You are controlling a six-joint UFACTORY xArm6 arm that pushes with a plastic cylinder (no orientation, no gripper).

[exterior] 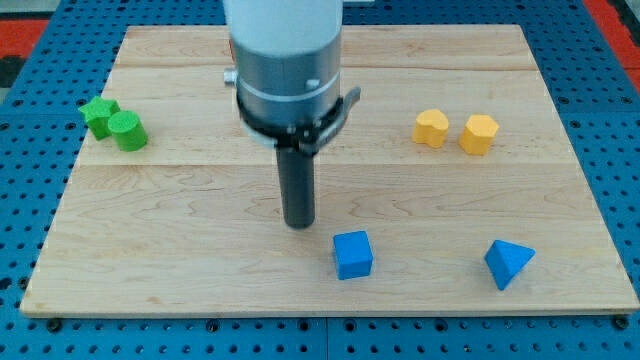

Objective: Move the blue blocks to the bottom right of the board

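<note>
A blue cube point(352, 254) sits near the view's bottom, a little right of centre. A blue triangular block point(508, 263) lies at the bottom right of the wooden board point(200, 190). My tip point(298, 222) is at the end of the dark rod, just left of and slightly above the blue cube, a short gap apart from it. The arm's grey body hangs over the board's upper middle.
Two yellow blocks point(432, 128) point(479, 134) sit side by side at the right, above the blue ones. A green star-shaped block point(99, 115) and a green cylinder point(128, 131) touch at the left edge. A blue pegboard surrounds the board.
</note>
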